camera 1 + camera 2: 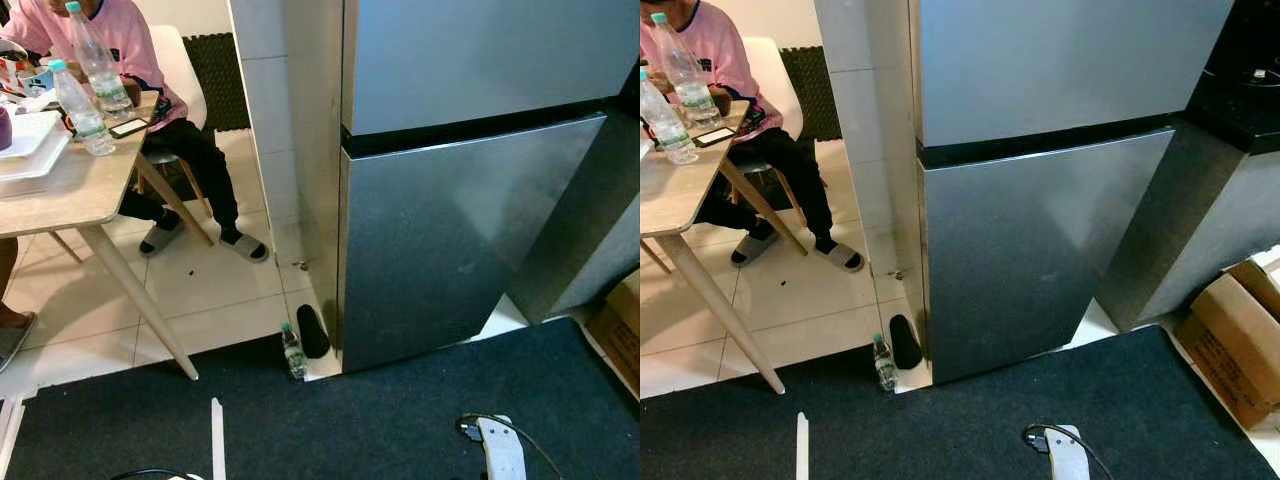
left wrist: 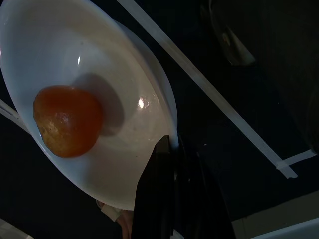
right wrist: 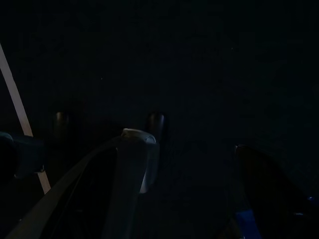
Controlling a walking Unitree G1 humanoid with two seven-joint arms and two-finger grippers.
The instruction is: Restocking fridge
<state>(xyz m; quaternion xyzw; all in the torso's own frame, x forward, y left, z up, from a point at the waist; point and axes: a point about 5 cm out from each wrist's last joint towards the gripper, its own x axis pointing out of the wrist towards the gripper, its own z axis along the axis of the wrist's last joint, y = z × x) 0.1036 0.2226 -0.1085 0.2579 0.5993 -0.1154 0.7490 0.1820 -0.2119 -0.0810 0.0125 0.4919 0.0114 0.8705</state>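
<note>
Fingers of your left gripper (image 2: 172, 164) pinch the rim of a white round bowl (image 2: 124, 64) carrying an orange-red fruit (image 2: 67, 119). Ahead stands the closed grey two-door fridge (image 1: 450, 200). Your right gripper's jaws: too dark to tell.

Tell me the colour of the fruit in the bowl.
Orange-red fruit in a white bowl, clearest in the left wrist view.

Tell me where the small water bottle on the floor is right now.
In the left eye view, the small water bottle stands upright on the floor at the fridge's lower left corner, beside a black slipper and at the dark carpet's edge.
</note>
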